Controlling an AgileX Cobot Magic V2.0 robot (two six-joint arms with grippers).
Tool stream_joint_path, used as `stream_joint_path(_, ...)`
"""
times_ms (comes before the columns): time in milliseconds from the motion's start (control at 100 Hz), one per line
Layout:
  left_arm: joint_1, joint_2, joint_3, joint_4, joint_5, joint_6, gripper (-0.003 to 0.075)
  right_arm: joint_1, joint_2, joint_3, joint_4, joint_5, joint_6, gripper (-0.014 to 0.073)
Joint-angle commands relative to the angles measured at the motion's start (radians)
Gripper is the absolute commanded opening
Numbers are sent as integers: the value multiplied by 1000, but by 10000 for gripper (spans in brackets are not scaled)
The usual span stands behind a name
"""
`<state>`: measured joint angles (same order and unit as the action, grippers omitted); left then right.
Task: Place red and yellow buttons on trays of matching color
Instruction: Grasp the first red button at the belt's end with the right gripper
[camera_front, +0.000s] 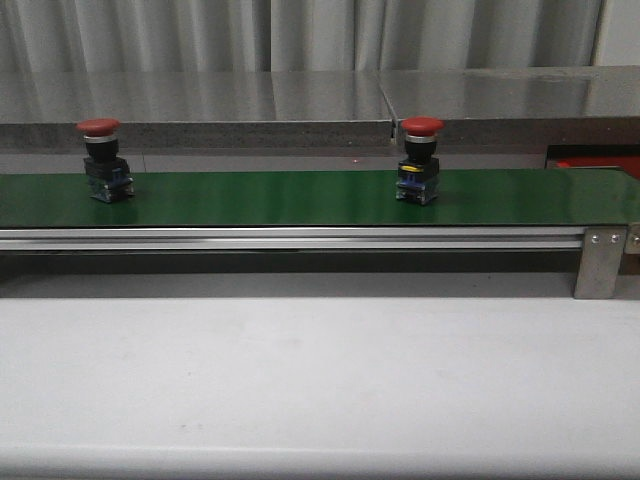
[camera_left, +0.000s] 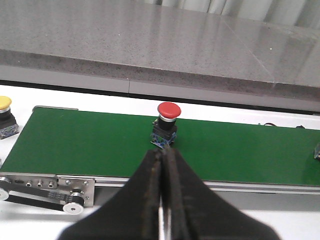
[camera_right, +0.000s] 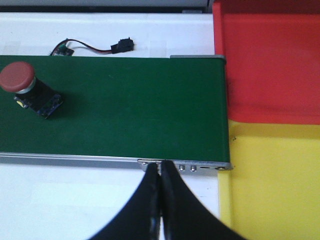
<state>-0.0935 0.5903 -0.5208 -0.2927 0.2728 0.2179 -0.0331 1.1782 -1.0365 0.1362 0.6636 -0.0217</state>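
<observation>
Starting nearest the robot, both grippers hang short of the green conveyor belt (camera_front: 300, 198) with fingers pressed together and nothing between them: the left gripper (camera_left: 164, 165) in its wrist view, the right gripper (camera_right: 160, 172) in its own. Neither arm appears in the front view.

On the belt stand two red push buttons, upright and well apart: one toward the left (camera_front: 103, 158), lined up just beyond the left gripper's tips, and one right of centre (camera_front: 420, 158). Each has a domed red cap over a dark, blocky switch body. They look rigid and fairly light but top-heavy, and the smooth dome would likely slip, so the squarer body below the cap seems the better place to pinch.

A yellow push button (camera_left: 5, 116) sits off the belt's left end. Past the right end lie the yellow tray (camera_right: 275, 180) and, farther back, the red tray (camera_right: 272, 65), touching each other; both look bare where visible.
</observation>
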Motion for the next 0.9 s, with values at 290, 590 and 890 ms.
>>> stream_joint_path(290,-9,0,-25,-14,-76,2,-19,54,98,-75,10,-37,-120,473)
stream_joint_path(590,-9,0,-25,-14,-76,2,-19,58,170,-135,65,-5,-166,626)
stream_joint_path(890,-9,0,-25,-14,-76,2,-19,88,398,-324,170,69,-259,626)
